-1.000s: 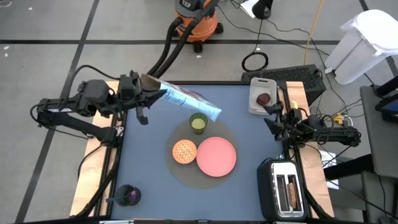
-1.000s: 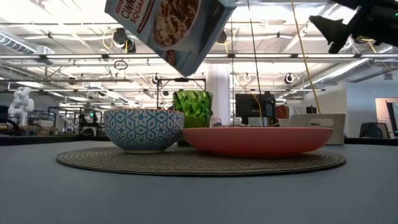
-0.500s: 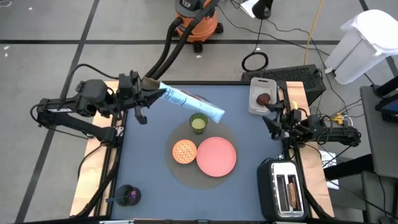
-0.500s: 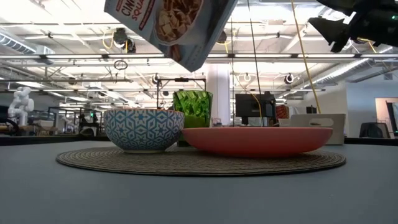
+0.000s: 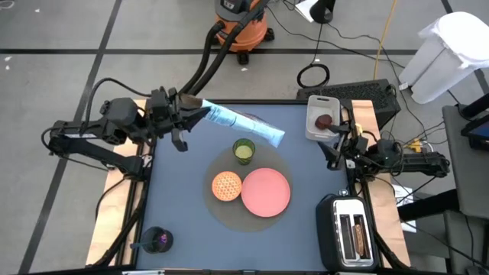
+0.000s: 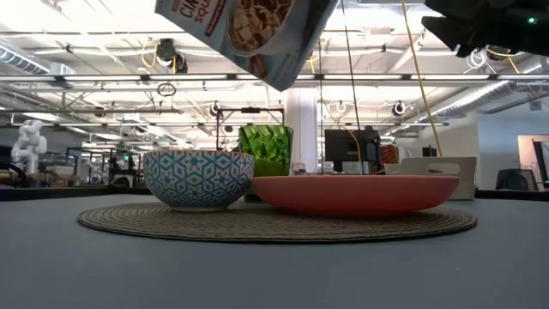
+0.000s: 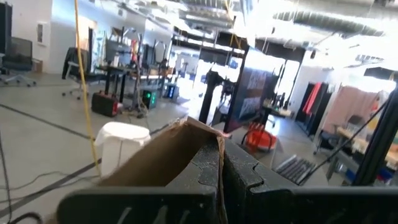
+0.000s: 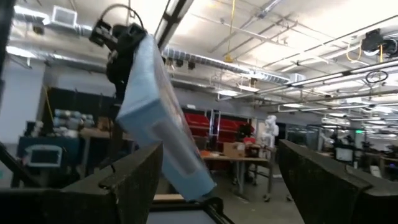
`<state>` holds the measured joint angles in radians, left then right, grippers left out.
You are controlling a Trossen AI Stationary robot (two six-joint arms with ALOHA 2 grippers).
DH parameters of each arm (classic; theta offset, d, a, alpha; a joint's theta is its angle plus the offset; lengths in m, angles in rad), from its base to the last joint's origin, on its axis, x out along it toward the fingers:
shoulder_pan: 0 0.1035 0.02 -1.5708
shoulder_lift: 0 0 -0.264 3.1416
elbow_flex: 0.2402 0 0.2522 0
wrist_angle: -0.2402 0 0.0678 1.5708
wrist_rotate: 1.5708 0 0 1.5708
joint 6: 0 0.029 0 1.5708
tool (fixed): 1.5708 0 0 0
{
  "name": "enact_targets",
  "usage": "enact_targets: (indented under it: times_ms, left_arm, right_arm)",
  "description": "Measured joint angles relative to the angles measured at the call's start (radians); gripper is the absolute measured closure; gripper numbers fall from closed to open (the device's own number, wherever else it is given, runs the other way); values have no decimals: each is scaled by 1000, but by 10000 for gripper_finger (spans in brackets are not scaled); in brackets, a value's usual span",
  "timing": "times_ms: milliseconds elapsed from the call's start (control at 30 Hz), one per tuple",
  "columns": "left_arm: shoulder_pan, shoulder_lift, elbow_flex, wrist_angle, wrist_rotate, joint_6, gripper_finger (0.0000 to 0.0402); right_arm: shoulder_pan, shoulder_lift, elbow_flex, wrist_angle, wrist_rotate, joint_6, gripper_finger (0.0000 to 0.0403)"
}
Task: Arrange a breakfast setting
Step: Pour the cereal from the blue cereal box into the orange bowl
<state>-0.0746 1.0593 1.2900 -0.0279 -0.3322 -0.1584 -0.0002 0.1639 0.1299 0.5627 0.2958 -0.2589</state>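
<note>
My left gripper (image 5: 191, 111) is shut on the blue cereal box (image 5: 241, 126), held high above the far left of the table; the box also shows in the low view (image 6: 249, 30). On a round woven mat (image 5: 229, 218) stand the pink plate (image 5: 266, 191), the orange bowl (image 5: 227, 186) and the green cup (image 5: 244, 150). My right gripper (image 5: 336, 149) is open and empty by the right edge, next to a white tray (image 5: 315, 131) holding the dark-red fruit (image 5: 325, 121). The toast (image 5: 350, 235) stands in the toaster. The spoon (image 5: 145, 244) stands in a dark cup. My left gripper pinches the box's opened top end by a brown cardboard flap (image 7: 186, 152) between its two fingers (image 7: 239, 171). The fingers come level from the table's left. The box is lifted clear and reaches out from the gripper toward the table's right, slanting down over the cup.
A silver toaster (image 5: 336, 221) stands at the near right corner. A dark cup (image 5: 158, 239) stands at the near left corner. An orange shop vacuum (image 5: 243, 23) and its hose are beyond the far edge. Bare blue table lies near the front edge.
My left gripper has carried the cereal box a little toward the table's right and up; its free end now reaches farther past the cup. My right gripper has risen and shifted slightly toward the white tray.
</note>
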Motion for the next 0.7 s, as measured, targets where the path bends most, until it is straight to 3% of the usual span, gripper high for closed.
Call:
enact_targets:
  times_ms: [500, 700]
  left_arm:
    - [1, 28, 0, 88, 1, 1, 399]
    - [1, 28, 0, 91, 1, 1, 399]
  right_arm:
    - [-27, 346, 92, 118, 67, -44, 94]
    - [-47, 466, 92, 236, -30, -42, 94]
